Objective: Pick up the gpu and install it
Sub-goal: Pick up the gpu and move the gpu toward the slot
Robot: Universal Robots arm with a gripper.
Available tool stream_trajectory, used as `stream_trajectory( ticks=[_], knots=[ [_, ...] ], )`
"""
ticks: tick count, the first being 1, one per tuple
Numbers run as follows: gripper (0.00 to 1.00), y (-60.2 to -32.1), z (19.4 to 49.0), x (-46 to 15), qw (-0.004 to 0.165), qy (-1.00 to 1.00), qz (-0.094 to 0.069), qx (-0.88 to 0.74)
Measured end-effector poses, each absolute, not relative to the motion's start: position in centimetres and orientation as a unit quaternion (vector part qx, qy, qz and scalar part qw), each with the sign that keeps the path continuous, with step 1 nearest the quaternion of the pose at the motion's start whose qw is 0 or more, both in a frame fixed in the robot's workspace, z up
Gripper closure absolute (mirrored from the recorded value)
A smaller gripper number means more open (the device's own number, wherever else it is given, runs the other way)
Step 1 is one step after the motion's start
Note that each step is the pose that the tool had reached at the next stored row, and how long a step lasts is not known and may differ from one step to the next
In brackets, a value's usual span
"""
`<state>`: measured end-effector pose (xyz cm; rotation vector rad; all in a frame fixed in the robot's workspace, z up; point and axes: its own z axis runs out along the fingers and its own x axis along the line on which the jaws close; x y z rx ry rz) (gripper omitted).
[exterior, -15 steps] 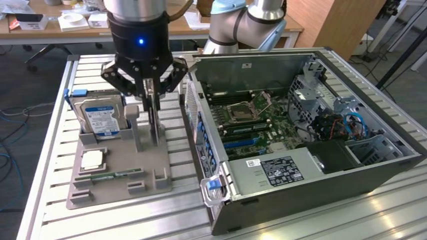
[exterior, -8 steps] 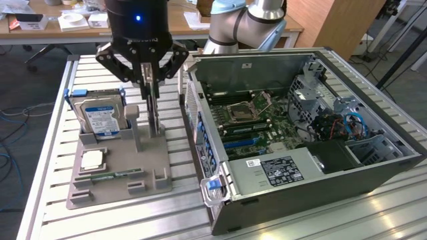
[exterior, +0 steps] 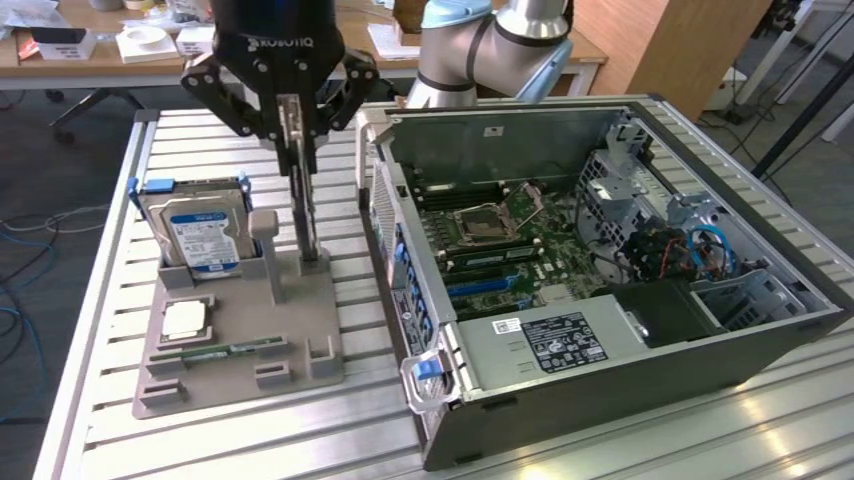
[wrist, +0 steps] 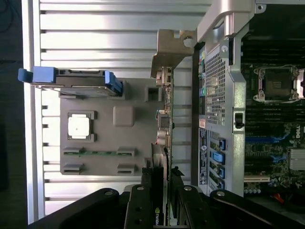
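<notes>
gpu (exterior: 307,215) upright at tray (exterior: 240,325) | case (exterior: 494,135) — exterior view's right of tray

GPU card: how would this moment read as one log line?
end effector: closed on gpu | gpu: upright at gray holder | computer case: open, beside holder

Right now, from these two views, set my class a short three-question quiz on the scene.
1. True or false: the pincer is shut on the gpu.
2. What stands on the tray beside the gpu? A) hard drive B) fan C) keyboard
3. Short answer: which is nearer the case, gpu or hard drive?
Key: 1 true; 2 A; 3 gpu.
</notes>
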<state>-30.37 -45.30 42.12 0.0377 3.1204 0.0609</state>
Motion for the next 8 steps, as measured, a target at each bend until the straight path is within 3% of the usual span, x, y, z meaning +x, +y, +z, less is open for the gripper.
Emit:
stream_trajectory(
  ticks=[8],
  knots=[
    [0.74, -45.3, 43.7, -30.4, 0.010, 1.000, 0.020, 0.012]
  ],
)
